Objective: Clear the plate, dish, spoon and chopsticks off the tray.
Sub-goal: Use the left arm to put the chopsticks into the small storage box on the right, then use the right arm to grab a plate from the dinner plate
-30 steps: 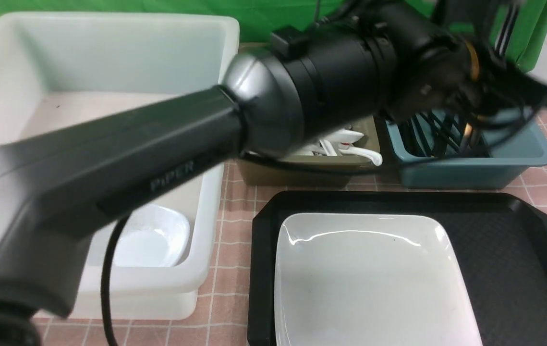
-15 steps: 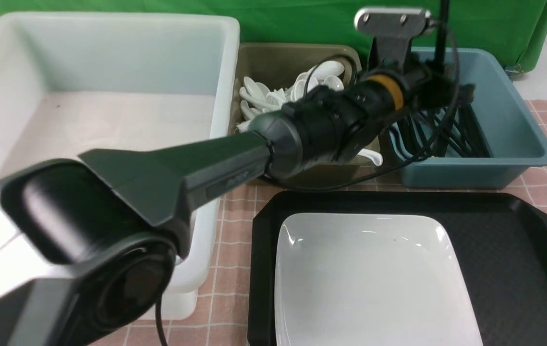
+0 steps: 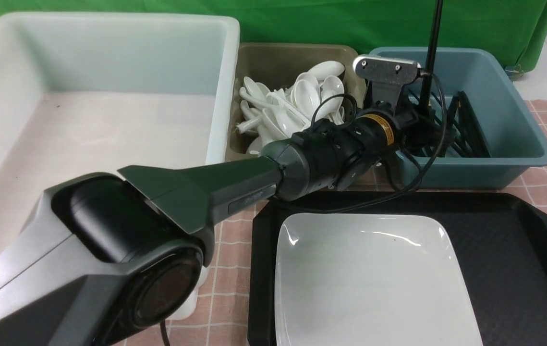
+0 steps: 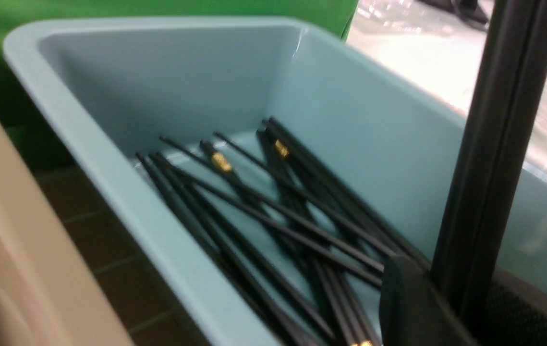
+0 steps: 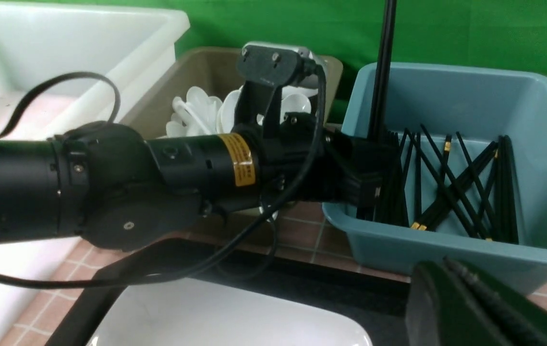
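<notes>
My left gripper [image 3: 422, 132] is shut on the black chopsticks [image 3: 432, 43] and holds them upright over the near left corner of the blue bin [image 3: 518, 144]. They also show upright in the left wrist view [image 4: 499, 120], rising from the left gripper [image 4: 446, 298], and in the right wrist view [image 5: 382, 72]. The large white plate [image 3: 374, 283] lies on the left part of the black tray [image 3: 508, 250]. My right gripper [image 5: 451, 274] is shut and empty, raised at the right beside the tray. The dish is hidden. No spoon is on the tray.
The blue bin holds several loose black chopsticks [image 4: 263, 211]. A khaki bin [image 3: 273, 57] beside it holds several white spoons [image 3: 302, 96]. A large white tub [image 3: 110, 53] stands at the left. My left arm [image 3: 196, 192] crosses the tub's front corner.
My left arm has dropped away from the camera and stretched out. Its gripper has come down to the blue bin with the chopsticks upright in it. The right gripper has appeared at the right edge.
</notes>
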